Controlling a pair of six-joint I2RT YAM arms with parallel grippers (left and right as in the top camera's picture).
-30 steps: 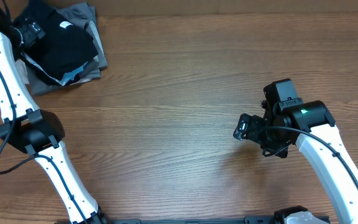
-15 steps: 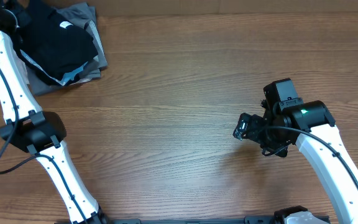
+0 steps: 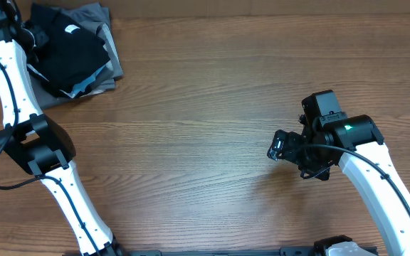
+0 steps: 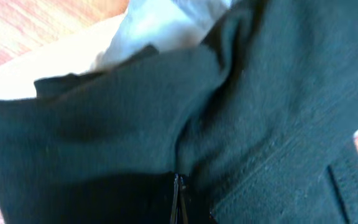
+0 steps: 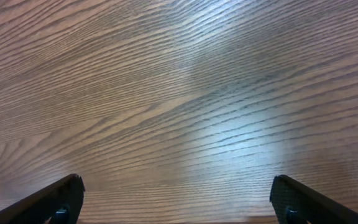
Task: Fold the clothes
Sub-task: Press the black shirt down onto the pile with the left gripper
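Jaws of left gripper (image 4: 178, 200) clamped tight on a fold of black T-shirt (image 4: 241, 112), arm stretched to the far left corner, shirt atop grey garments (image 3: 112, 67), fingertips mostly buried in cloth, right gripper (image 5: 178, 199) spread wide, empty, hovering above wooden table (image 5: 185, 93)

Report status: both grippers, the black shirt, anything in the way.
Left gripper shut on soft black T-shirt. Right gripper open above wooden table. Grey folded garments beneath it.

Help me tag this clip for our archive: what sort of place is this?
Probably a robotics test bench: a left arm and a right arm stand at a wood-grain table, with a black T-shirt piled on grey garments in its corner.
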